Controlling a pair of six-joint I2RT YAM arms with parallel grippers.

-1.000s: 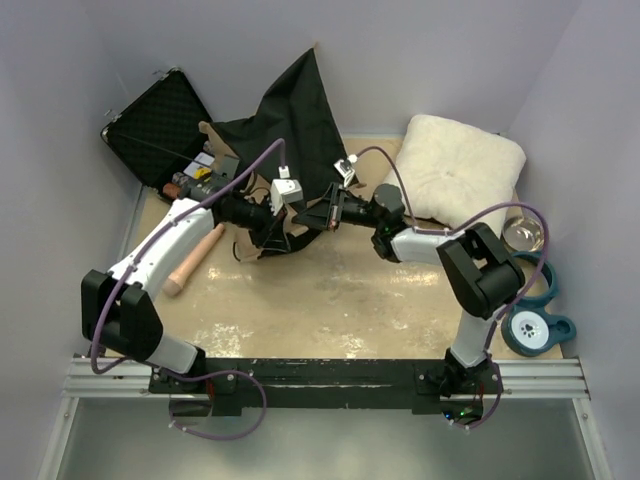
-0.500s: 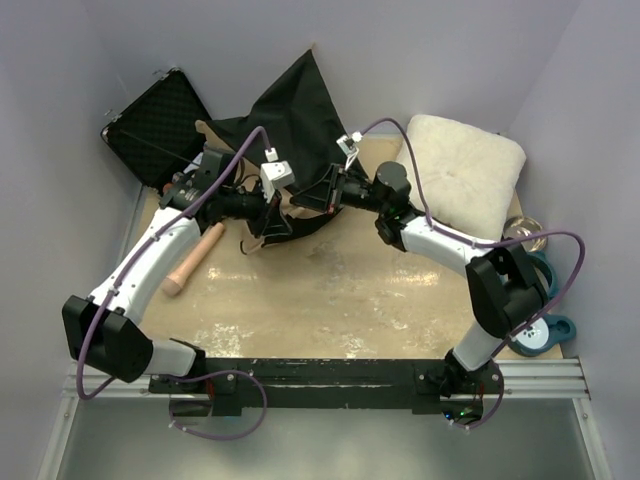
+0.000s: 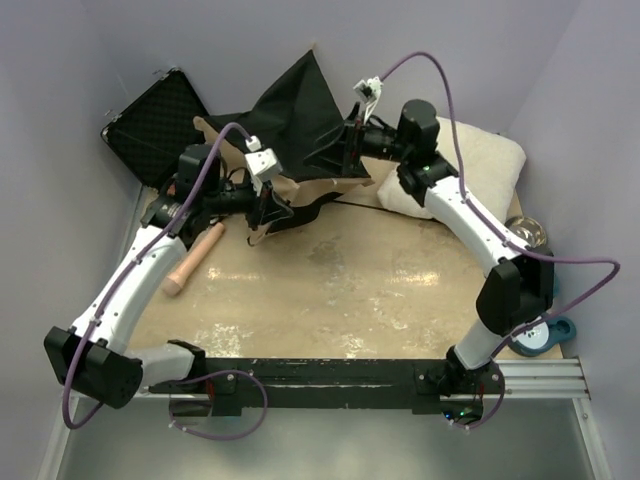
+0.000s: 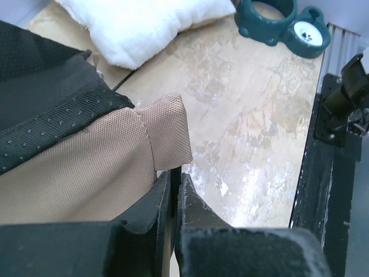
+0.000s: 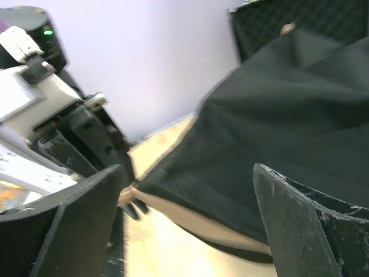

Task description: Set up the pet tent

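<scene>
Showing pet tent [image 3: 295,105] slumped at far side of desk [image 3: 350,290], btwn case [image 3: 150,125] & cushion [image 3: 490,150], not erected. Left end effector [image 4: 174,173] clamped on its tan hem; right end effector [image 5: 185,167] wide open, empty. Most setup remains.

The left white-and-black jointed arm [image 3: 135,275] is extended far forward and inward, with the black two-finger left gripper [image 4: 173,176] tilted downward, its jaws pressed almost together on an edge of the tan fabric pet tent [image 4: 86,173]. The right white-and-black jointed arm [image 3: 465,215] is raised and bent leftward; the right gripper [image 5: 187,167] is held with its jaws spread wide.
</scene>
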